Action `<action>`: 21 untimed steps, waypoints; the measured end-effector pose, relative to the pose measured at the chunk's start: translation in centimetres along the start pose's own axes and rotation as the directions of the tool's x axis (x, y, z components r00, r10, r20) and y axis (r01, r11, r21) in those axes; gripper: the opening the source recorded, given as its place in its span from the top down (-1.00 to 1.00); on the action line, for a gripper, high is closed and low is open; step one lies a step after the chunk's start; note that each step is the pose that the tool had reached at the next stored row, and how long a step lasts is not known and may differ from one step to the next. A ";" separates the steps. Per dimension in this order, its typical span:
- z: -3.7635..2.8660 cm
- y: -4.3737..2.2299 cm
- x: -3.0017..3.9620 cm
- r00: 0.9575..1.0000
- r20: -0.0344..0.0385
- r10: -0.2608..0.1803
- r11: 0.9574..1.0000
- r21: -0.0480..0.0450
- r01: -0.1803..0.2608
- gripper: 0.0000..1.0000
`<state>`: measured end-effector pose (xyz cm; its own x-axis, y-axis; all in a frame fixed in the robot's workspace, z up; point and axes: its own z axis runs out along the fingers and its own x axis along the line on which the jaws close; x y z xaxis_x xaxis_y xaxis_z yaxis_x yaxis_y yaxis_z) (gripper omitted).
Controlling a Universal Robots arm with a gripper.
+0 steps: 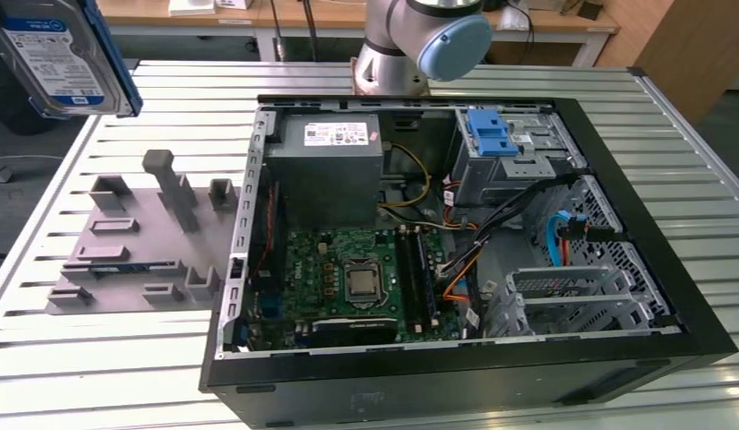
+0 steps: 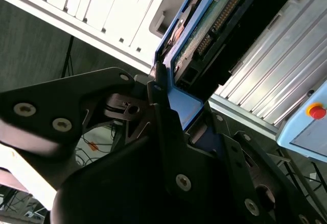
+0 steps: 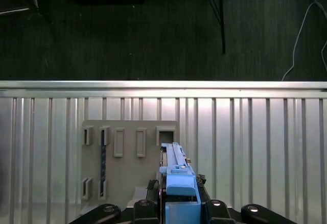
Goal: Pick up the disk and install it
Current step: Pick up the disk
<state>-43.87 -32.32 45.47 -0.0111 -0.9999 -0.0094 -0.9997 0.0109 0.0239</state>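
Disk (image 1: 61, 54) at upper left of the exterior view, airborne, well apart from the open case (image 1: 465, 394). We see the gripper (image 3: 180, 207) closed on its blue rails, disk edge-on between the fingers (image 2: 162, 117), above the fixture plate (image 3: 127, 157).

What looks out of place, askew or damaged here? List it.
Nothing stands out. The claw grips the disk by its blue rail, up in the air over the table near the grey rack. The computer case lies open on its side, cables loose but inside it; no damage shows.
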 end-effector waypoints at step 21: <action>-2.21 0.06 -0.20 1.000 -0.001 0.000 1.000 0.000 0.000 0.27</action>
<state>-43.87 -32.14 47.68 -0.0111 -0.9999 -0.0084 -0.9997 0.0109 0.0238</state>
